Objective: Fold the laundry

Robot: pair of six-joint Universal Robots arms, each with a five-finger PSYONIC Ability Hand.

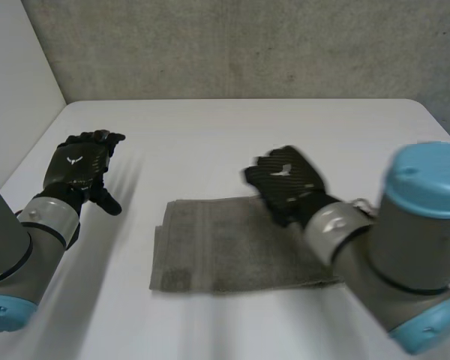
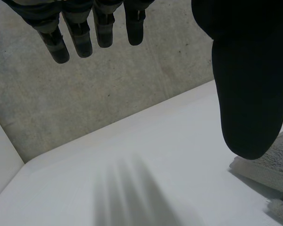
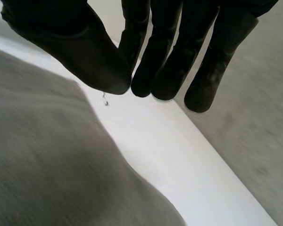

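Observation:
A grey towel (image 1: 232, 244), folded into a rectangle, lies flat on the white table (image 1: 232, 135) near its front. My right hand (image 1: 285, 180) hovers over the towel's far right edge. In the right wrist view its thumb (image 3: 85, 47) is closed against its fingers (image 3: 165, 56) with nothing between them, and the towel (image 3: 47, 165) lies below them. My left hand (image 1: 79, 169) is raised over bare table to the left of the towel. Its fingers (image 2: 80, 33) are straight and apart from the thumb (image 2: 250, 94), and a corner of the towel (image 2: 273, 162) lies beyond the thumb.
A grey concrete wall (image 1: 247, 45) rises behind the table's far edge. A white panel (image 1: 15, 75) stands along the left side. Bare tabletop (image 2: 170, 155) stretches beyond the towel and on both sides of it.

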